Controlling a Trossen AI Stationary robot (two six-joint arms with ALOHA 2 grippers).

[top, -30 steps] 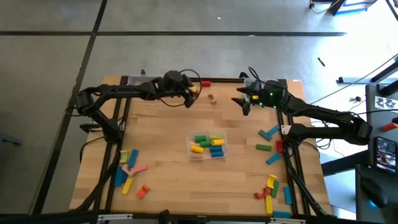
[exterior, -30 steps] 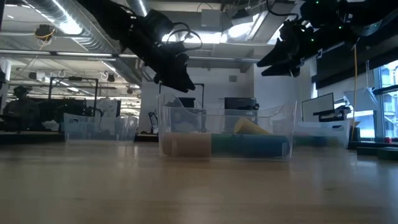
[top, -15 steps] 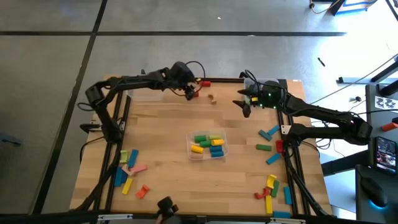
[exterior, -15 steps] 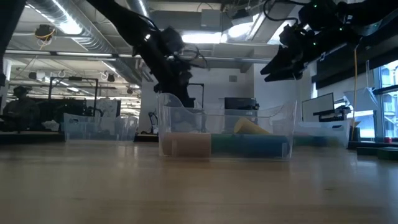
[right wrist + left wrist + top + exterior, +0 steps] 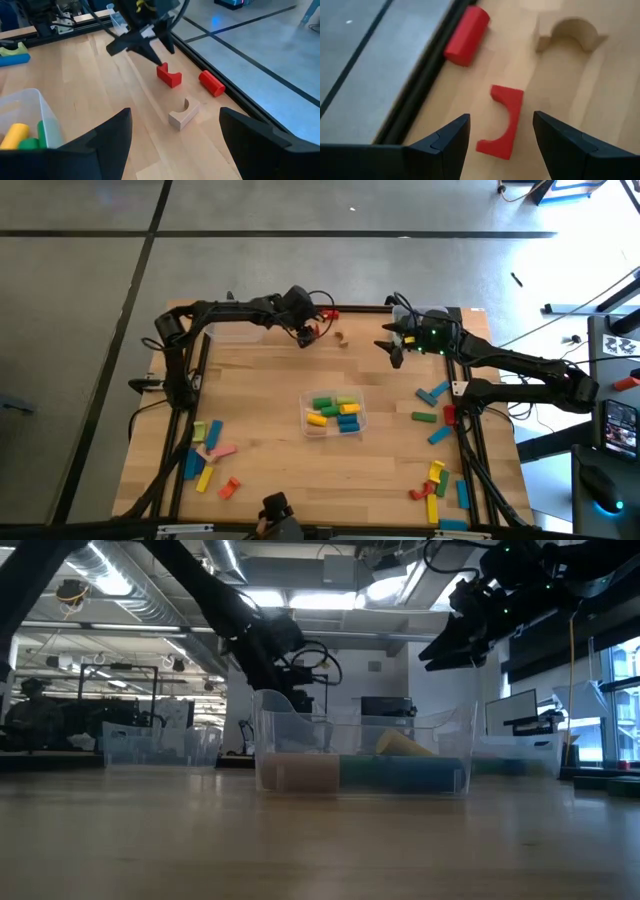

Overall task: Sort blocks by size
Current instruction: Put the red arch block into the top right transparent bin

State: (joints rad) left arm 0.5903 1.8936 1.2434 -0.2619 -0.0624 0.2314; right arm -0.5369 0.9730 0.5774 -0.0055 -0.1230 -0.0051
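My left gripper [image 5: 308, 332] is open at the table's far edge. Its fingers stand on either side of a red arch block [image 5: 502, 120] that lies flat on the wood, without touching it. A red cylinder [image 5: 466, 35] lies by the table's far rail, and a bare-wood arch [image 5: 567, 34] lies to the right of the red arch. My right gripper [image 5: 389, 348] is open and empty, raised above the table to the right of these pieces. It looks onto the red arch [image 5: 169, 76] and my left gripper [image 5: 142, 50].
A clear bin [image 5: 335, 415] at the table's middle holds green, yellow and blue blocks. Loose blocks lie at the near left [image 5: 207, 450], at the right edge [image 5: 432, 395] and at the near right [image 5: 438, 485]. Bare wood lies between the bin and the far pieces.
My left gripper has gone toward the table's far edge and a little right, and down over the red arch. My right gripper has kept almost still.
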